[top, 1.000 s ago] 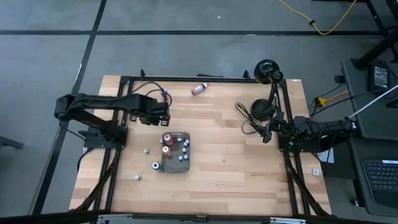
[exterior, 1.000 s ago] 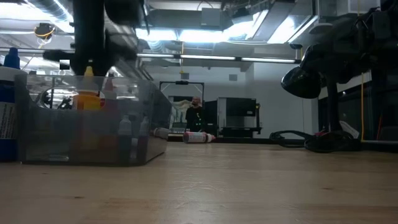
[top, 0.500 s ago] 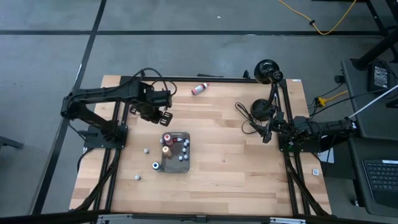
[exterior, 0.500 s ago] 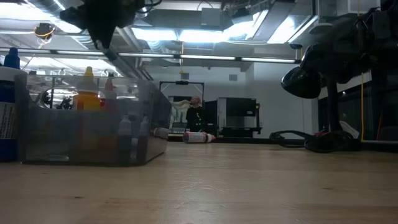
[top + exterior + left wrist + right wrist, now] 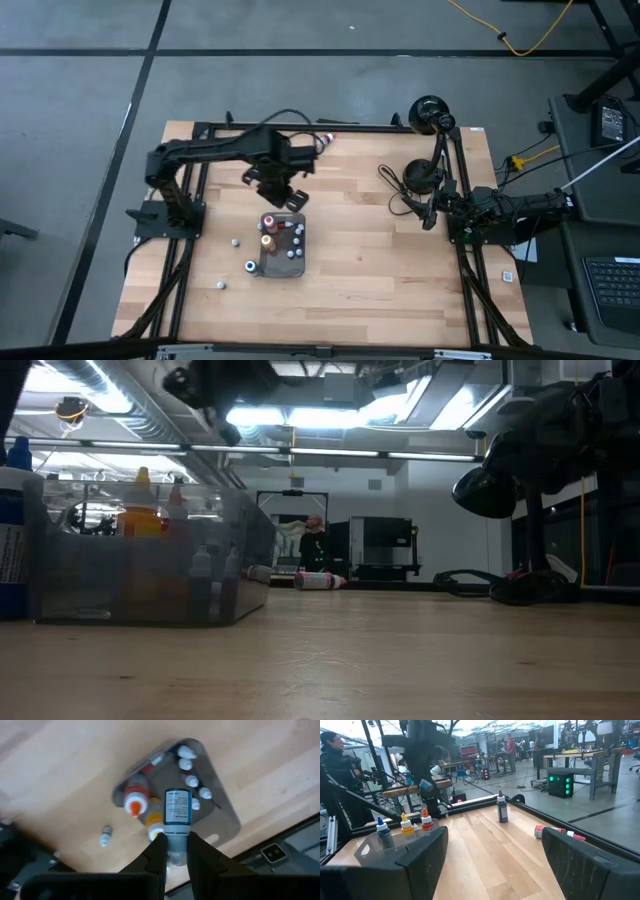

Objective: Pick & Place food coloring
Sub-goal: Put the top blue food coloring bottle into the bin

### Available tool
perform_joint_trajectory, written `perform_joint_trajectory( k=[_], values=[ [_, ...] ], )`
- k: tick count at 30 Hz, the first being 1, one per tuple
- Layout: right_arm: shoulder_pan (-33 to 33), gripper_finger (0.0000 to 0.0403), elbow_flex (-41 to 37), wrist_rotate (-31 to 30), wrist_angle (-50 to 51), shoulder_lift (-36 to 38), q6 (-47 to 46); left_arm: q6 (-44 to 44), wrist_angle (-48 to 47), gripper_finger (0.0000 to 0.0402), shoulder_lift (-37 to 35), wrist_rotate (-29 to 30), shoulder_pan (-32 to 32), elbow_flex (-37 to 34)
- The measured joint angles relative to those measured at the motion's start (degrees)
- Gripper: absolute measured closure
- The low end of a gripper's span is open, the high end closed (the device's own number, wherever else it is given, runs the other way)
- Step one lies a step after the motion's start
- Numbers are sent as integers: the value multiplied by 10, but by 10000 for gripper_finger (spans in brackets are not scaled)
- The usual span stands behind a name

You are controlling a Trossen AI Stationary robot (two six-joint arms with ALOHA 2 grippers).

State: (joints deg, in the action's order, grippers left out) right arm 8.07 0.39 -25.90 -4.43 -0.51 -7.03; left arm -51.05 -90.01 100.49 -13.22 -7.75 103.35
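While high view hides grip, left wrist shows left tool (image 5: 175, 854) clamping blue-labelled bottle (image 5: 177, 817) above tray (image 5: 225, 822).

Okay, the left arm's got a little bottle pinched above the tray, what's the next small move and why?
Probably lower it straight toward a free spot in the tray. The left end effector is shut on a small grey-capped bottle, held above the tray where other bottles already stand. The right end effector waits open at the table's right edge, so the left arm should likely finish the placement.
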Motion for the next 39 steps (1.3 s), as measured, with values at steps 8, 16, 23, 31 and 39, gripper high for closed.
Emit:
perform_joint_trajectory(
  k=[8, 16, 23, 31, 39],
  values=[
    [0, 80, 0, 0, 0, 0, 0, 25, 0, 352, 105, -67, 12, 86],
    [0, 80, 0, 0, 0, 0, 0, 71, 0, 352, 168, -125, 31, 99],
    [0, 80, 0, 0, 0, 0, 0, 151, 0, 352, 209, -152, 45, 99],
    [0, 80, 0, 0, 0, 0, 0, 230, 0, 352, 237, -140, 40, 96],
    [0, 80, 0, 0, 0, 0, 0, 280, 0, 353, 242, -115, 20, 96]
  ],
)
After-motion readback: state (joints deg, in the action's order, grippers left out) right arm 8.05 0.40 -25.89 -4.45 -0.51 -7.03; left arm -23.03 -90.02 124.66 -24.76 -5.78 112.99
